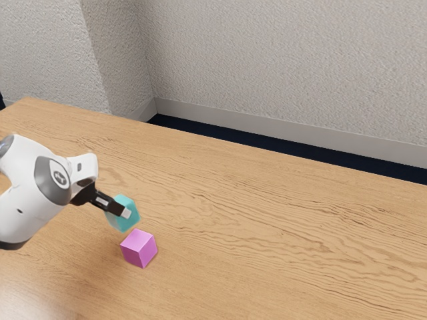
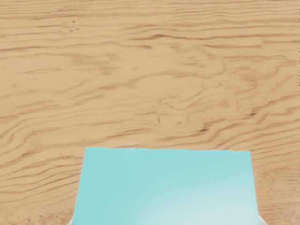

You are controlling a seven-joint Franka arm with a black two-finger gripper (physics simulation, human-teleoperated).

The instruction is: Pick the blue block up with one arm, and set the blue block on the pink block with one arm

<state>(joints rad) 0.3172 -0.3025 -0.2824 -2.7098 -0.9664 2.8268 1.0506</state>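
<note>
I have the jaws clenched on the blue block (image 1: 133, 210). One black finger (image 1: 110, 205) lies across its near face, and the other is hidden behind the block. The white arm (image 1: 30, 190) is cut off by the exterior view's left edge, so I see little of it behind the wrist.

The blue block sits tilted, just up and to the exterior view's left of the pink block (image 1: 139, 248) and close to it. I cannot tell whether it is clear of the table (image 1: 267, 213) or how high it is. The pink block stands alone on the wood, square and unobstructed.

In the wrist view the blue block (image 2: 166, 187) is just under my hand, its near part cut off by the picture's edge, with bare table (image 2: 150, 70) beyond it.

Toward the exterior view's right there is wide open wood. The table's far edge runs diagonally along a dark floor strip (image 1: 300, 150) below the wall (image 1: 280, 60), well away from both blocks.
</note>
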